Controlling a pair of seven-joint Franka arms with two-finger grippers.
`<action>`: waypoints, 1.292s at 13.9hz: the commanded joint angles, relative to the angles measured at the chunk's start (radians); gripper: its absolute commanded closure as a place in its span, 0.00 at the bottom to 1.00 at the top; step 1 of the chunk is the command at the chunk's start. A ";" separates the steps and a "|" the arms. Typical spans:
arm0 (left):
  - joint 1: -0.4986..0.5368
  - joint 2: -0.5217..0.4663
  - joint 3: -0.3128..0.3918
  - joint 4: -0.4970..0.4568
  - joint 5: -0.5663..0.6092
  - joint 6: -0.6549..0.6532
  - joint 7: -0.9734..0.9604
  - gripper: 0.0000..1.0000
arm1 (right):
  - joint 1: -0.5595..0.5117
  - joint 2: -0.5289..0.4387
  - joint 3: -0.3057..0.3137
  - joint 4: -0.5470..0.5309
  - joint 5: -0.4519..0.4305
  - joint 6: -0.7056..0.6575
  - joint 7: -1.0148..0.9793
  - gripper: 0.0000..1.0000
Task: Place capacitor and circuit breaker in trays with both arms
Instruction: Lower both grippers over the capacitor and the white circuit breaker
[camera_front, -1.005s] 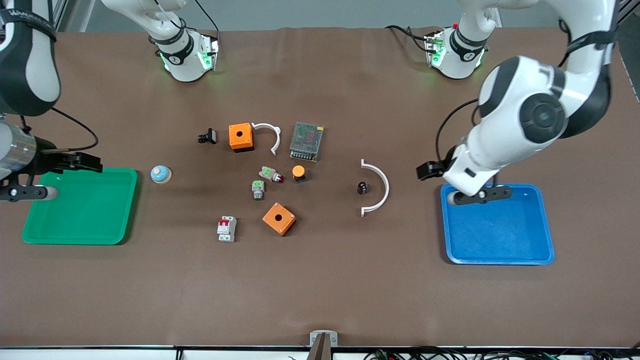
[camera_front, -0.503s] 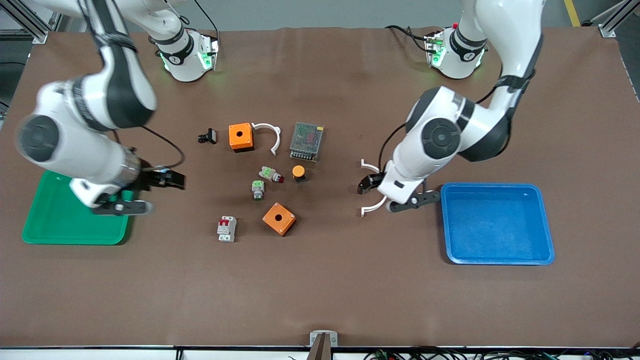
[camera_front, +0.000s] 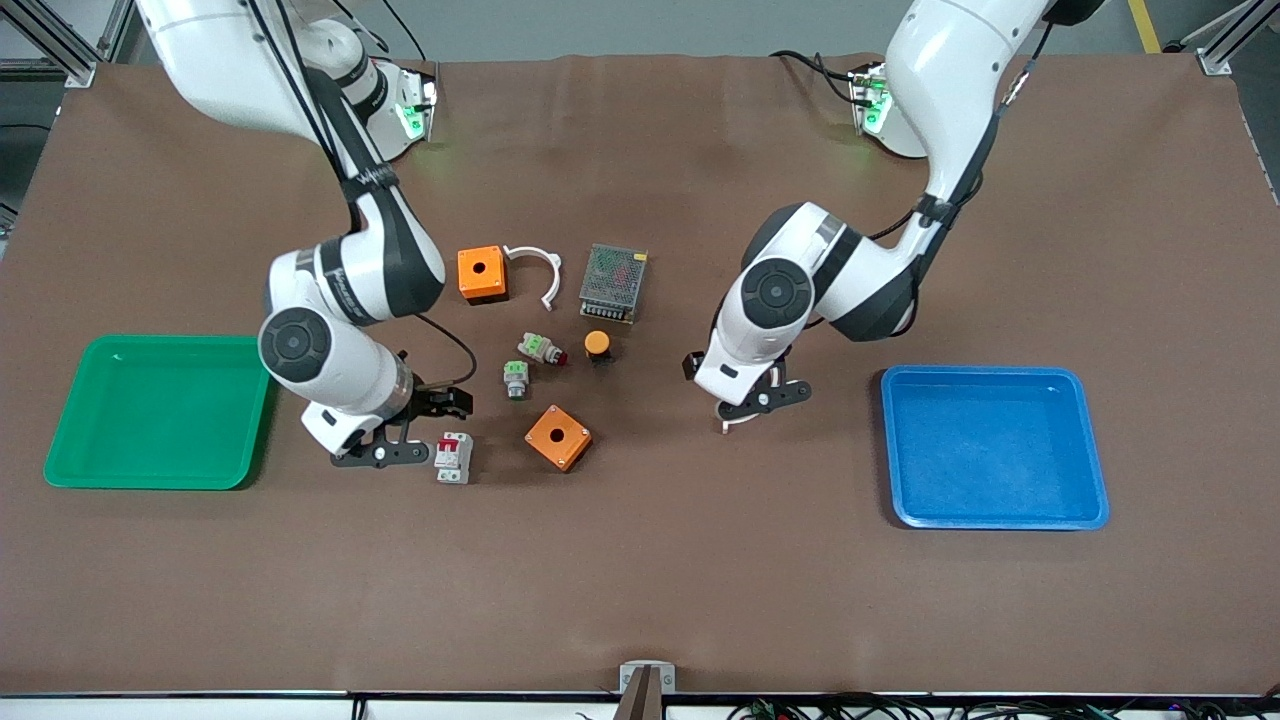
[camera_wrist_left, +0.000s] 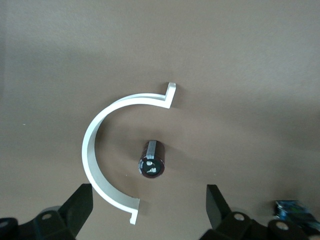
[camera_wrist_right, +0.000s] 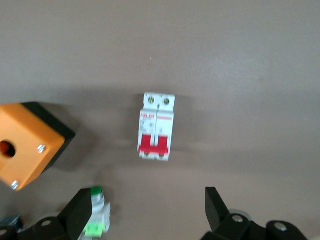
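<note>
One brown table (camera_front: 640, 580), two trays (camera_front: 160, 412)

The capacitor (camera_wrist_left: 152, 159) below the left gripper (camera_wrist_left: 145, 210) is black with a grey stripe, inside a white curved bracket (camera_wrist_left: 100, 155). Under the right gripper (camera_wrist_right: 145, 210), the circuit breaker (camera_wrist_right: 157, 126) is white with red levers and a red label. Beside it sits an orange box (camera_wrist_right: 27, 142) with black sides.

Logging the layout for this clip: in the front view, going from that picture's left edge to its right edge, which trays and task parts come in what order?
green tray → circuit breaker → blue tray. The capacitor is hidden there under the left arm.
</note>
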 joint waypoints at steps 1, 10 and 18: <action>-0.011 -0.004 0.005 -0.061 0.037 0.094 -0.054 0.00 | 0.004 0.073 -0.010 0.049 -0.030 0.043 -0.015 0.00; -0.027 0.022 0.007 -0.147 0.065 0.252 -0.059 0.05 | 0.007 0.186 -0.009 0.054 -0.030 0.218 -0.013 0.00; -0.026 0.048 0.005 -0.150 0.137 0.268 -0.063 0.28 | 0.006 0.208 -0.009 0.052 -0.018 0.255 0.000 0.64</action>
